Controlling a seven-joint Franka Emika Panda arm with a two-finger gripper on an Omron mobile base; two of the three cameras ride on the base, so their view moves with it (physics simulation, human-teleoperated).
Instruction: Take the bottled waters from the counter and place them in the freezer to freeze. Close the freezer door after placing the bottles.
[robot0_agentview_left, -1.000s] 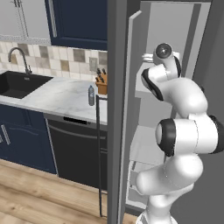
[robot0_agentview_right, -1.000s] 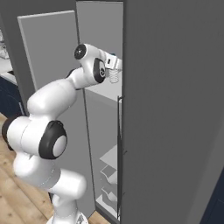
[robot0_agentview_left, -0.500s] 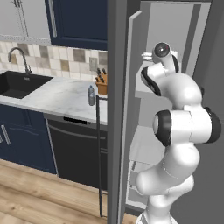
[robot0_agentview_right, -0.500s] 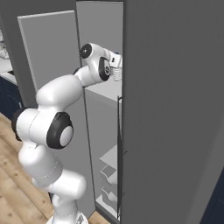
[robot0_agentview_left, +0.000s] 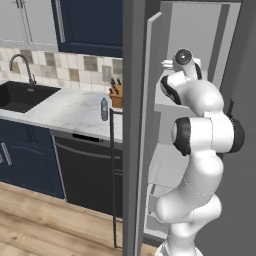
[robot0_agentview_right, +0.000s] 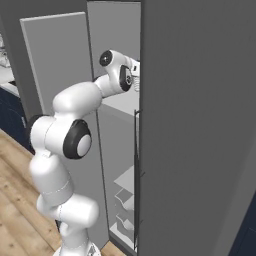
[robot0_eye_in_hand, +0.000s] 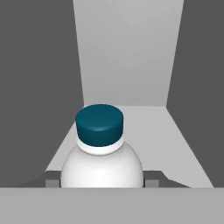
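Note:
My gripper (robot0_eye_in_hand: 101, 180) is shut on a bottled water (robot0_eye_in_hand: 101, 151), a whitish bottle with a blue cap that stands upright between the two fingers. Hand and bottle are inside the freezer (robot0_agentview_left: 200, 35), over a white shelf (robot0_eye_in_hand: 144, 120) with the white back wall ahead. From the right base view the gripper (robot0_agentview_right: 135, 80) reaches past the freezer's edge with the ribbed bottle (robot0_agentview_right: 136, 86) just showing. A second bottled water (robot0_agentview_left: 104, 109) stands on the counter (robot0_agentview_left: 70, 107) near the knife block. The freezer door (robot0_agentview_left: 132, 130) stands open.
The wooden knife block (robot0_agentview_left: 116, 95) stands at the counter's back right. A black sink (robot0_agentview_left: 22, 96) with a tap is at the left. Below the counter is the black dishwasher front (robot0_agentview_left: 87, 170). The door's dark bar handle (robot0_agentview_left: 114, 180) hangs between counter and arm.
The arm has stretched further into the freezer, carrying the bottle deeper over the shelf. The bottle on the counter has not moved.

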